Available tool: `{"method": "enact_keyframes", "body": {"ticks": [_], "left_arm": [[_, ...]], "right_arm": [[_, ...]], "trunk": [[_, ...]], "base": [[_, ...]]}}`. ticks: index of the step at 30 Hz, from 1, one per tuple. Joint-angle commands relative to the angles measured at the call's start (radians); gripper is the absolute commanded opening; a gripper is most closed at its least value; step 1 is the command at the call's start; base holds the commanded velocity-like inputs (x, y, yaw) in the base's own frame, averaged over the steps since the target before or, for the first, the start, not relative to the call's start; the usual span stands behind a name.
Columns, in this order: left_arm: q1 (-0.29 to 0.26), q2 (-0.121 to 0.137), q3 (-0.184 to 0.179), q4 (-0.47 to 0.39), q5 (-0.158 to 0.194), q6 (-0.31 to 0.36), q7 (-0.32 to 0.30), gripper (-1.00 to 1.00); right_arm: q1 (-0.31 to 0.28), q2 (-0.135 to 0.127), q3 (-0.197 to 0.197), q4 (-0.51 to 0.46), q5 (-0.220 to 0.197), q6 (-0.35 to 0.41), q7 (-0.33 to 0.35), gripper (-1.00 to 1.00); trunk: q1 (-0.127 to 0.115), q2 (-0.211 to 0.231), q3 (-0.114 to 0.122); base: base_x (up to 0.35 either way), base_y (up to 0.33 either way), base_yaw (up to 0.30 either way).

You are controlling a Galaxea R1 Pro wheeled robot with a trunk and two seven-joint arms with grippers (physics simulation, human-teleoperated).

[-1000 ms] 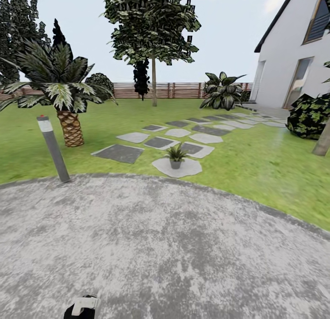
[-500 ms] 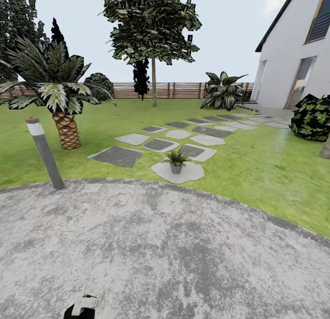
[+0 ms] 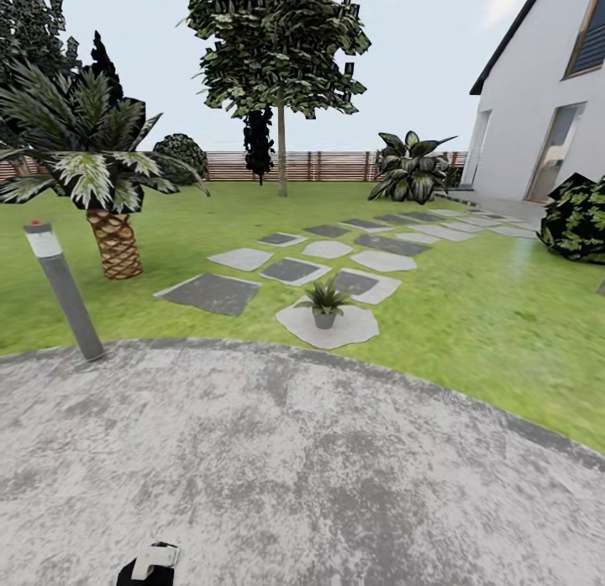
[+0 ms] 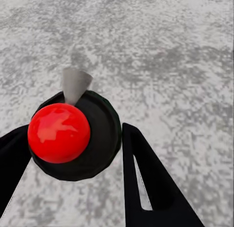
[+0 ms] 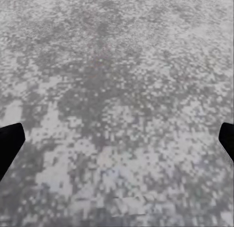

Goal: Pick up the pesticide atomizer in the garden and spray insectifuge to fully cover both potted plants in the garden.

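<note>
The first part of the task is judged to be done: the pesticide atomizer (image 4: 100, 139) is seen in the left wrist view from above, with a red round cap, a dark round body and a grey nozzle, and it is enclosed on both sides by the black fingers of the left gripper (image 4: 73, 132), which appears to be clenched on it. In the head view its whitish head is seen at the lower edge of the picture, above the grey mottled patio (image 3: 319, 477). The right gripper (image 5: 119, 134) is spread wide, with its finger tips far apart at the two sides, and nothing is held between them; only the stone is under it. The spraying is judged to be not yet begun. One potted plant (image 3: 325, 298) is seen well ahead, beyond the patio edge, standing upright on a pale stepping stone (image 3: 353, 329) in the lawn (image 3: 470, 317). Its small grey pot holds a low rosette of pointed green leaves. The second plant cannot be located here. How much liquid is in the atomizer cannot be told, because the bottle is dark. What is left, it seems, is to approach this plant, cover it, and then find the other one.
</note>
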Motion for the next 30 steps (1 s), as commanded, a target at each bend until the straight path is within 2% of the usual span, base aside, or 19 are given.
{"method": "enact_keyframes", "body": {"ticks": [1,30], "left_arm": [[-0.001,-0.001,0.008,0.001,-0.010,-0.004,-0.005,-1.00],[0.000,-0.001,0.007,0.001,-0.010,-0.005,-0.005,-1.00]], "right_arm": [[-0.001,0.000,-0.005,0.000,0.005,-0.003,0.000,1.00],[-0.001,0.000,-0.005,0.001,0.005,-0.003,0.000,1.00]], "trunk": [[0.000,0.000,-0.001],[0.000,0.000,-0.001]], "base": [[0.340,0.000,0.000],[0.340,0.000,0.000]]}}
